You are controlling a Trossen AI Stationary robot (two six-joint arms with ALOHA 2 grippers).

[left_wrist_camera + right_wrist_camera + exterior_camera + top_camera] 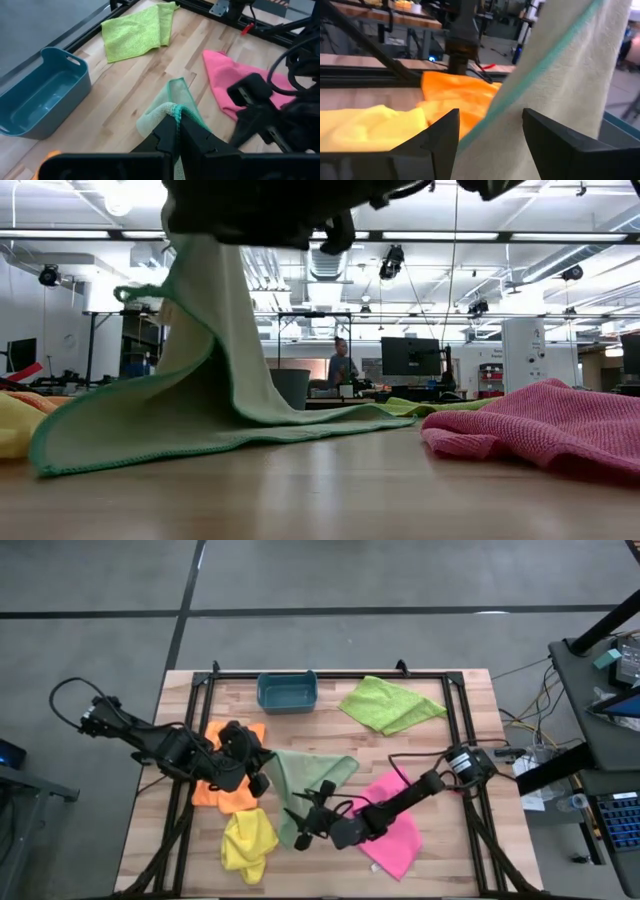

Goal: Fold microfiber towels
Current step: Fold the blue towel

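Pale mint green microfiber towel [190,395] lifted mid-table, between orange and pink cloths | my left gripper [176,131] pinches its corner | right gripper [490,132] jaws spread around its hanging edge

**Bin, Table and the Room Behind**

A teal plastic bin [287,692] stands empty near the far edge of the wooden table [330,735]. A black metal frame [455,710] runs around the tabletop. Beyond it, a person [341,363] stands by a dark monitor [411,356] under ceiling lights [480,235].
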